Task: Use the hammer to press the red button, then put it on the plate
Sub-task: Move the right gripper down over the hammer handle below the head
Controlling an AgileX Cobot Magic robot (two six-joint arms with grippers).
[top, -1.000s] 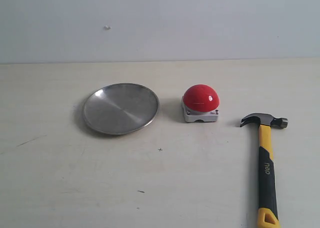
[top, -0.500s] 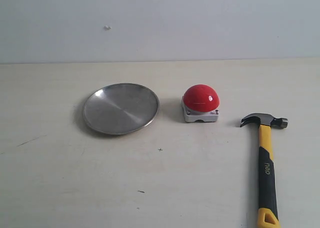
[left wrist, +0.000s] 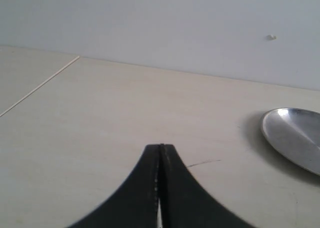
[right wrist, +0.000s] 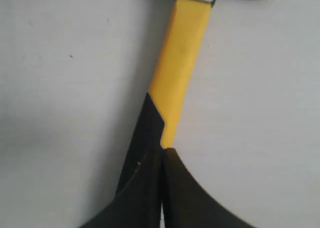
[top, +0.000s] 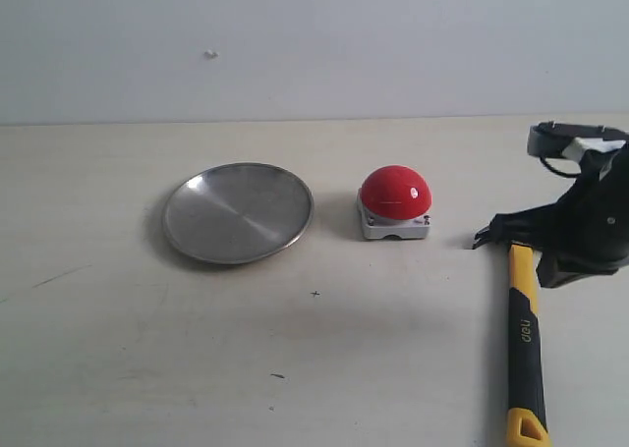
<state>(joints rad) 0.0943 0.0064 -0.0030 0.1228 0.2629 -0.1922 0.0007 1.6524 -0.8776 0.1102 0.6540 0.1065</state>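
Brushed, shiny metal on the plate. Glossy red plastic dome on the red button, matt light-grey plastic beneath. Dark dull metal head on the hammer, smooth yellow-and-black rubbery handle. Pale, matt, faintly scuffed table.

Pale tabletop meets a plain white wall.

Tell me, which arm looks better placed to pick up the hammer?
The right one. The right gripper hovers by the hammer's yellow handle near the head, jaws shut. The left gripper, also shut, faces only the table and the plate, with no hammer in its view.
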